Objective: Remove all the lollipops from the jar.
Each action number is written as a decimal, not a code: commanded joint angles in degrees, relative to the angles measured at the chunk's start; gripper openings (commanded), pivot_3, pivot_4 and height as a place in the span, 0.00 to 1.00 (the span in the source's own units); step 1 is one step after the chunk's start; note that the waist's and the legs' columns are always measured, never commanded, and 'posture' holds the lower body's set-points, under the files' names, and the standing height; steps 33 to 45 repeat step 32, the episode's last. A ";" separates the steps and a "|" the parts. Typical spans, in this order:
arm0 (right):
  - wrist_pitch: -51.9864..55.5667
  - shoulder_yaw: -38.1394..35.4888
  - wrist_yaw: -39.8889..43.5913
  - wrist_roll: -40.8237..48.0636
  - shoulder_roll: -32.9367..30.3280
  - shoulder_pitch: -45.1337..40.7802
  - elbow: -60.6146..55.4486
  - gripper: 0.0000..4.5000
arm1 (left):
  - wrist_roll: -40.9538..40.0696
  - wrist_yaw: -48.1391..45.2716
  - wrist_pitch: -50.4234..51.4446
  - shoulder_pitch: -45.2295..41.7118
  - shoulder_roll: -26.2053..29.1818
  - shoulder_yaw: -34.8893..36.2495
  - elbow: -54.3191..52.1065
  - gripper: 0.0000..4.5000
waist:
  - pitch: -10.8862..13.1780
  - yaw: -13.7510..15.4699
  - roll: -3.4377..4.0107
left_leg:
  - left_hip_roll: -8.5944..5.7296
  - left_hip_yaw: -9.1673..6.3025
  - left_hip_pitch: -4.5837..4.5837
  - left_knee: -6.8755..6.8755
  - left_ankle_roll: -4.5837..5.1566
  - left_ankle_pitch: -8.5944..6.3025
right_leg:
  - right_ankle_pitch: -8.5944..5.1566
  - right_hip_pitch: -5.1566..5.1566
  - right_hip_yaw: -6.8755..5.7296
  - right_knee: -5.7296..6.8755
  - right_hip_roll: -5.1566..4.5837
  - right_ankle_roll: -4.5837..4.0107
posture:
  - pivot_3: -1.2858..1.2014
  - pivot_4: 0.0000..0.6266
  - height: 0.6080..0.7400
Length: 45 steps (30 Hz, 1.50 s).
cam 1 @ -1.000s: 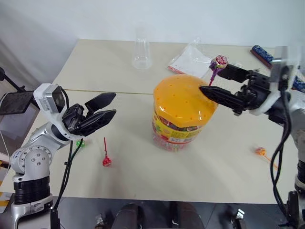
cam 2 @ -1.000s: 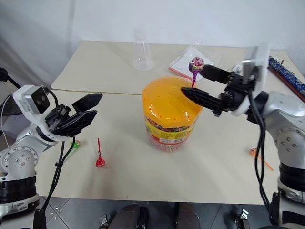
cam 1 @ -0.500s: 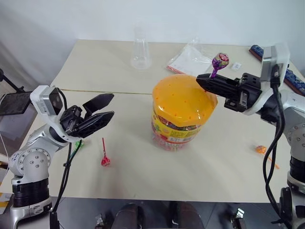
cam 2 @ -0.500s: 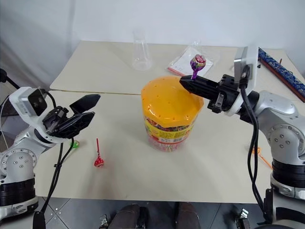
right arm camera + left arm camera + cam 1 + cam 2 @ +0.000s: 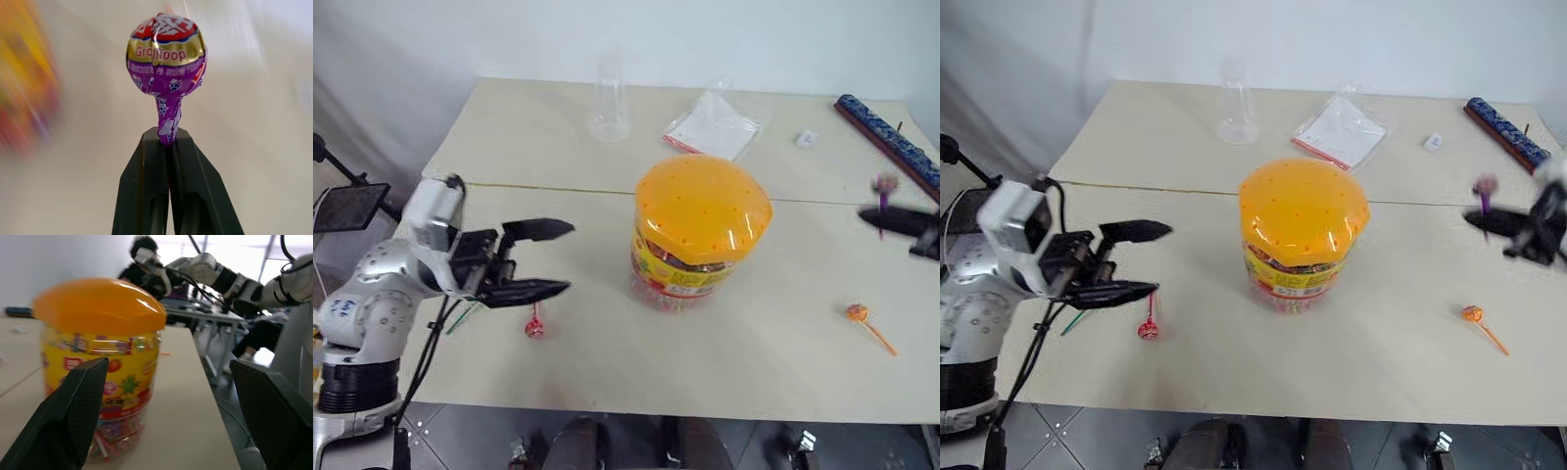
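Right gripper (image 5: 167,142): black fingers (image 5: 146,196) pinched tight together on the stick of the purple lollipop (image 5: 166,58), ball up above the tips, wrapper twisted right at the pinch. In the head views this gripper sits out at the table's right edge, well apart from the jar (image 5: 702,230). Left gripper (image 5: 548,259): jaws spread wide, holding nothing, aimed sideways toward the jar from its left, near but not touching.

Other lollipops already out: red-stick lollipop (image 5: 534,327) just below the left gripper, orange lollipop (image 5: 858,313) on the right part of the table (image 5: 607,372), a green stick (image 5: 460,315) partly hidden behind the left arm. Jar lid looks bare.

Step in hand, as I read it: set the purple one down. Keep the pinch firm until low over bare table, beside the orange one without knocking it, then release; a high drop could let it roll off the near edge.
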 commanded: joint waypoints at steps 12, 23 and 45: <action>-15.70 2.75 3.02 -13.23 6.26 6.55 11.26 0.37 | 0.80 -0.45 -1.86 0.14 0.02 0.47 -1.83 0.93 | 0.10 -1.06 0.20 | 0.10 0.01 0.23 0.02 -0.23 0.17 | -0.05 -0.02 0.20 0.33 0.05 -0.11 | 0.52 0.24 1.00; -26.62 1.50 17.13 -2.26 14.39 0.83 0.47 0.98 | 13.41 7.20 -11.95 6.30 -0.89 3.02 6.90 0.93 | 0.11 -1.40 0.24 | 0.12 -0.06 0.29 0.02 -0.23 0.17 | -0.05 0.04 0.14 0.33 0.06 -0.12 | 0.52 0.24 1.00; -42.76 13.72 19.20 -11.18 23.74 -6.30 8.64 0.98 | 23.18 16.47 -17.80 14.25 -2.17 2.69 5.39 0.93 | 0.11 -0.90 0.22 | 0.05 -0.21 0.16 -0.01 -0.24 0.11 | -0.03 0.00 -0.07 0.31 -0.10 -0.10 | 0.52 0.24 1.00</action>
